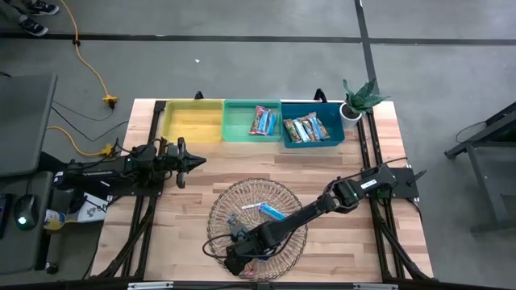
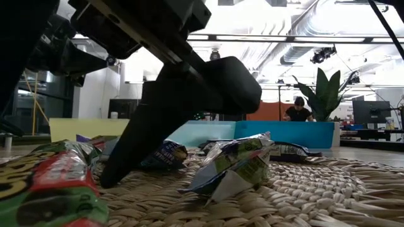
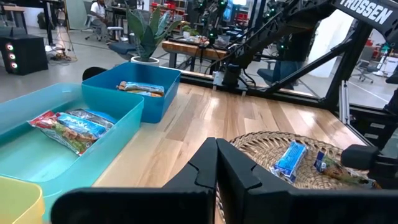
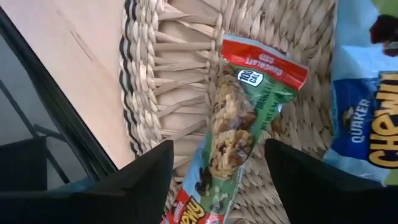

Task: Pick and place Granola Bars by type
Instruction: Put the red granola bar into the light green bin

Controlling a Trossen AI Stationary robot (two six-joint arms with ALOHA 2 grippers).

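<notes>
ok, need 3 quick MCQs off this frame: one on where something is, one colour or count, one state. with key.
1. Where is the right claw?
A. Over the yellow bin
B. Down in the woven basket
C. Beside the potted plant

2. Which bin holds no bars?
A. Yellow bin
B. Green bin
C. Blue bin

3. How does the right claw stand over the green-and-red bar?
A. Shut on it
B. Open, one finger to each side of it
C. Shut, well away from it

Key:
1 B: the high view shows the right arm reaching down into the basket.
2 A: the yellow bin shows only bare floor, while the green and blue bins each hold bars.
3 B: in the right wrist view the fingers stand apart with the bar between them, not yet gripped.
</notes>
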